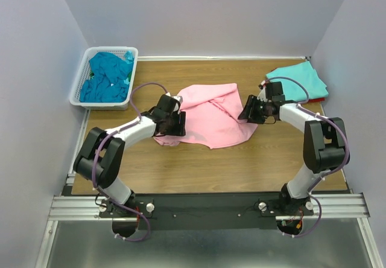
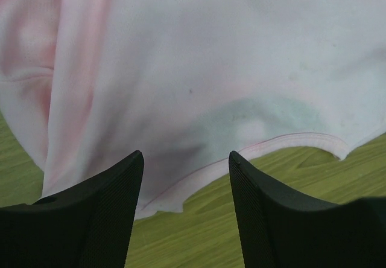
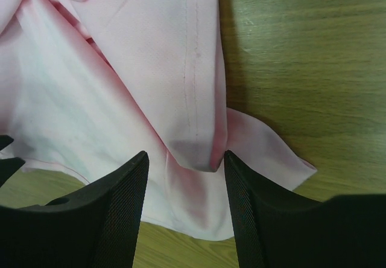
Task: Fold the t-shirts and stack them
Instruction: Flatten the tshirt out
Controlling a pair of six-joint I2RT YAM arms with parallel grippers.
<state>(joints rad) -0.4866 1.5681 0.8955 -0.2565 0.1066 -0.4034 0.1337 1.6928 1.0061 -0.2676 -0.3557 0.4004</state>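
In the basket (image 1: 80,86) — teal-blue t-shirts (image 1: 107,78)

Light pink t-shirt (image 1: 214,114), plain, no print. Up close it washes out to near white in stretches, with deeper pink in the folds and a faint greenish tinge on one patch. The light aqua t-shirt (image 1: 298,79) is plain as well, and there's just a sliver of the red t-shirt (image 1: 318,101). Teal-blue t-shirts (image 1: 107,79), solid colour, sit against the white lattice basket (image 1: 80,90). The table (image 1: 199,165) is brown wood grain. Left gripper (image 2: 186,162) and right gripper (image 3: 186,159) are both black, with a fine mesh texture on the inner faces.
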